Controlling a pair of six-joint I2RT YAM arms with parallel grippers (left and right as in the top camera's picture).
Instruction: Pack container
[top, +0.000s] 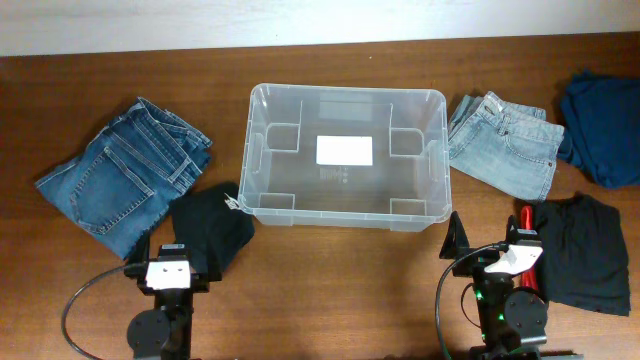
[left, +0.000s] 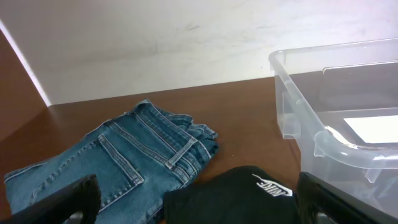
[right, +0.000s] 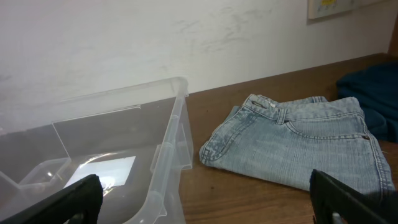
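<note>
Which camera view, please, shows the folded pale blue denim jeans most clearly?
The right wrist view: the folded pale blue denim jeans lie close up, waistband and seams plain. The overhead shows them whole but small, right of the clear plastic bin; the left wrist view misses them.

Table (top: 340, 285): mid-brown wood grain. Container (top: 346, 90): clear, colourless plastic; label (top: 345, 150) on its base plain white. Left jeans (top: 120, 175): medium-dark blue denim, paler faded patches, lighter stitching along seams and pocket. Black garment (top: 212, 232) beside them: solid black, small white logo (left: 272, 185). Right jeans (top: 505, 140): pale, washed-out blue denim. Far-right garment (top: 603, 115): deep navy-teal, no pattern. Second black garment (top: 585, 255): solid black. Red strip (top: 527, 216) at its left edge; what it belongs to is unclear. Wall (left: 155, 43): off-white, faint scuffs.
</note>
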